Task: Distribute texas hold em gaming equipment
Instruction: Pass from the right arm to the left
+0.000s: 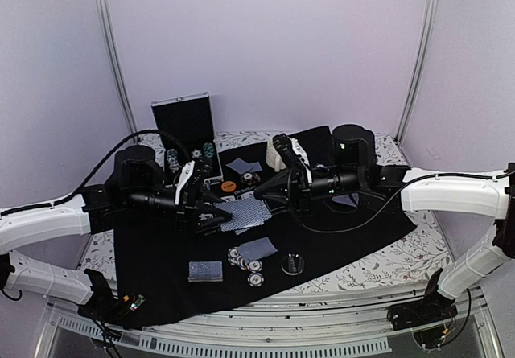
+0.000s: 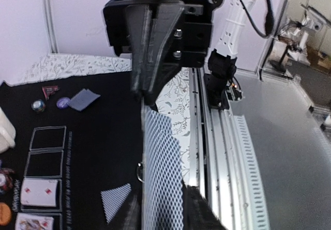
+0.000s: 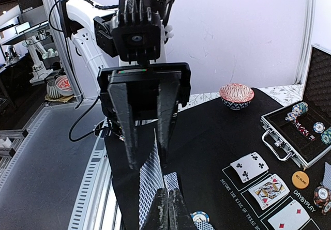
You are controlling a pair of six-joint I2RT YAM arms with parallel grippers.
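Observation:
A few fanned grey-blue-backed playing cards hang on edge above the black mat between both grippers. My right gripper [image 1: 261,199] is shut on one end of them, shown in the right wrist view [image 3: 168,209]. My left gripper [image 1: 223,213] is open, its fingers [image 3: 124,126] standing on either side of the cards' other end. A card deck [image 1: 205,271], striped chips [image 1: 241,257], a single card [image 1: 257,248] and a dark disc [image 1: 293,263] lie at the mat's near side. Face-up cards [image 3: 269,187] fill printed boxes. An orange disc [image 1: 228,187] lies nearby.
An open chip case [image 1: 187,125] stands at the back left with chips inside. A cream mug [image 1: 278,155] sits behind the right gripper. A red patterned bowl [image 3: 236,94] is on the mat. A red-edged triangle [image 2: 50,90] and a purple disc [image 2: 63,103] lie by another card [image 2: 84,99].

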